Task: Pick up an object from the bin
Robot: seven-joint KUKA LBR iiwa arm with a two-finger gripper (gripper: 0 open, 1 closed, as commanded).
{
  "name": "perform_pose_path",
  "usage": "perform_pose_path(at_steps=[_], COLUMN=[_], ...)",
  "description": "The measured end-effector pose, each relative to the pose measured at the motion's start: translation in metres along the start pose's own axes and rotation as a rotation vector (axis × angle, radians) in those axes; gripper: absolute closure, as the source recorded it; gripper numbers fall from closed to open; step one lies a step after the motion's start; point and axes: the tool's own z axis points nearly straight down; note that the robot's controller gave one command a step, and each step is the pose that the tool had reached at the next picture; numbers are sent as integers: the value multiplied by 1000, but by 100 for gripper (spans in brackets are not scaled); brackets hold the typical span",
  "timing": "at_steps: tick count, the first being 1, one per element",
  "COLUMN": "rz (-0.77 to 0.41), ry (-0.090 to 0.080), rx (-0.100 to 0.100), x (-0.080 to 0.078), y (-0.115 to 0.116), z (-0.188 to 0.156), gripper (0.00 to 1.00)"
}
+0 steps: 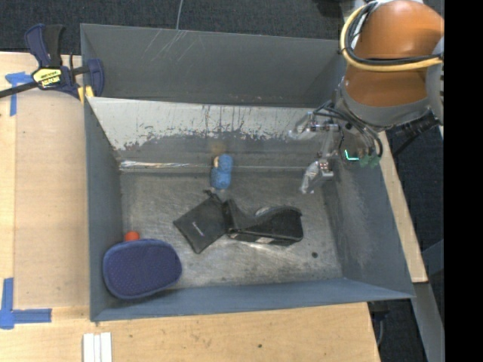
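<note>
In the near-left corner of the bin (226,302) lies a blue oval pad (141,268), with a small orange piece (132,237) touching its far edge. Further in, about the middle of the floor, a flat black wallet-like square (198,227) lies tilted, and a black oblong pouch (273,225) lies just beside it on the right; the two touch or overlap where they meet. Beyond them, close to the foot of the far wall, is a small blue figure (221,173) with a paler top. The claw (317,173) hangs toward the far-right corner, over bare floor near the right wall. How far it is open I cannot tell, and nothing shows in its grip. The black oblong pouch is the nearest thing to it, lying nearer and to the left, apart from the claw with nothing between them. The blue figure sits well off to the claw's left. Above, the arm's orange cover (396,44) overhangs the far-right rim.
</note>
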Motion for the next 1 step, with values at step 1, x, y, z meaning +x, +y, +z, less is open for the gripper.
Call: perform_pose_path(at_steps=[1], rz=[27], ry=[-5], rx=[-1], x=[62], y=[38], z=[168], gripper=[0])
